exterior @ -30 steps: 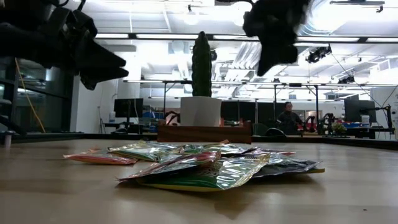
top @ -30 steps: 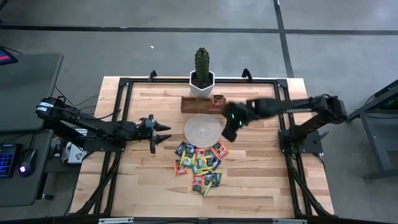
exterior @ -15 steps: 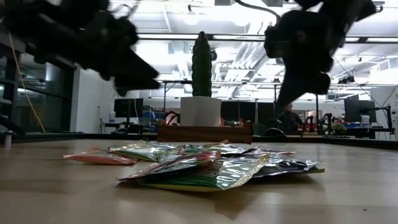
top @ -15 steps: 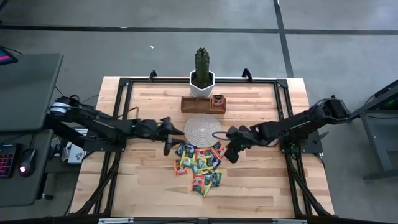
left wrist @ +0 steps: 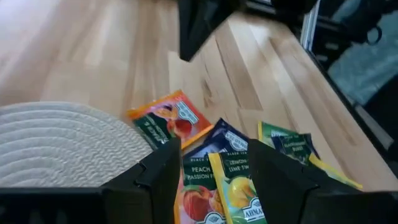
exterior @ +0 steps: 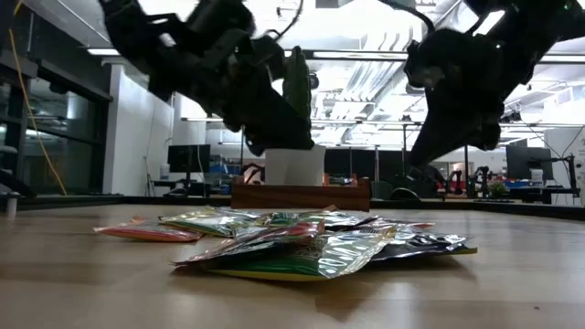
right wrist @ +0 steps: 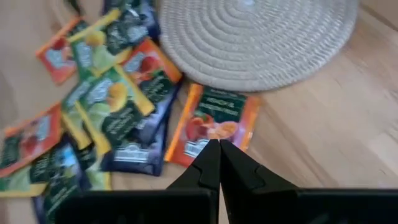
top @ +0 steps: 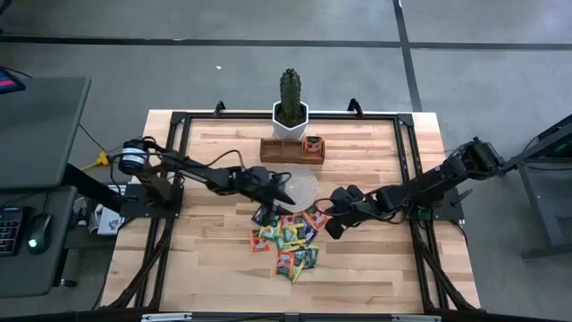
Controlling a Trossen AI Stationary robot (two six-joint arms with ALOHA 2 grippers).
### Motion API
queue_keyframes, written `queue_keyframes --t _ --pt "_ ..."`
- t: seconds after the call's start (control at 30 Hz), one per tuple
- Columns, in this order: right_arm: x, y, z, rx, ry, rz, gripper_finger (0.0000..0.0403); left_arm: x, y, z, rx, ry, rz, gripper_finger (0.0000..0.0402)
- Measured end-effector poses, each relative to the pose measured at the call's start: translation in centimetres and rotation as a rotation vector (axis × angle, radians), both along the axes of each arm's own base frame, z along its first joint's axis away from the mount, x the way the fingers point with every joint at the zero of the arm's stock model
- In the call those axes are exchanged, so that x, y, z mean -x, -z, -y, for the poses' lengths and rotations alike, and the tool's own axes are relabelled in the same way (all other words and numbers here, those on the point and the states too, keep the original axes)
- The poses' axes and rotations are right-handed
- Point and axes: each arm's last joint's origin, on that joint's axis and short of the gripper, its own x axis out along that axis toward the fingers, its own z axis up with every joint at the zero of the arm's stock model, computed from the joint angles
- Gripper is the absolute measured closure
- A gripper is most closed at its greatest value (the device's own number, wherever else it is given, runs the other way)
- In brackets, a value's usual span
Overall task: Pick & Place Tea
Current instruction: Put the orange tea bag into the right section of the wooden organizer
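The tea sachets (top: pixel 286 234) lie in a loose overlapping pile on the table, just near of the round woven mat (top: pixel 295 185). One more sachet (top: pixel 313 143) sits in the right end of the wooden tray (top: pixel 281 150). My left gripper (top: pixel 288 197) hovers open above the pile's far left part, where the left wrist view shows a peach sachet (left wrist: pixel 199 199) and a lemon sachet (left wrist: pixel 239 193) below its fingers. My right gripper (top: pixel 328 226) is shut and hangs over the pile's right edge, its tips (right wrist: pixel 219 144) above an orange sachet (right wrist: pixel 214 127). In the low view both grippers stand clear above the pile (exterior: pixel 302 242).
A potted cactus (top: pixel 290 105) stands behind the tray at the table's far edge. The mat (right wrist: pixel 261 37) lies between tray and pile. Bare wood shows left, right and near of the pile. A black frame (top: pixel 179 121) runs round the table.
My left gripper has swept from the table's left side toward the right, past the mat's near edge to the pile. My right gripper has come from beside the tray toward the near edge and down to the pile's right side. The sachets have stayed put.
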Motion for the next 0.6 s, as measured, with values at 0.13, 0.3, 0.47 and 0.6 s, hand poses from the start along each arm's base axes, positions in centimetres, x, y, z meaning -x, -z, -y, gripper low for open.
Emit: queue_keyframes --t 0.13,0.3,0.47,0.6 --pt "-1.0 1.2 -0.3 -0.021 -0.041 0.005 0.0403 -1.4 -0.2 0.1 -0.012 0.046 -0.004 0.0218" --pt "-1.7 2.7 -0.7 -0.071 0.012 0.004 0.0403 -1.4 0.1 0.1 -0.016 0.061 -0.083 0.0218" --pt "-1.8 2.8 -0.8 -0.086 0.014 0.007 0.0403 0.1 1.5 0.7 -0.041 0.094 -0.299 0.0218" --pt "-1.8 2.8 -0.8 -0.093 0.008 0.004 0.0403 0.8 2.1 2.6 -0.125 0.149 -0.35 0.0218"
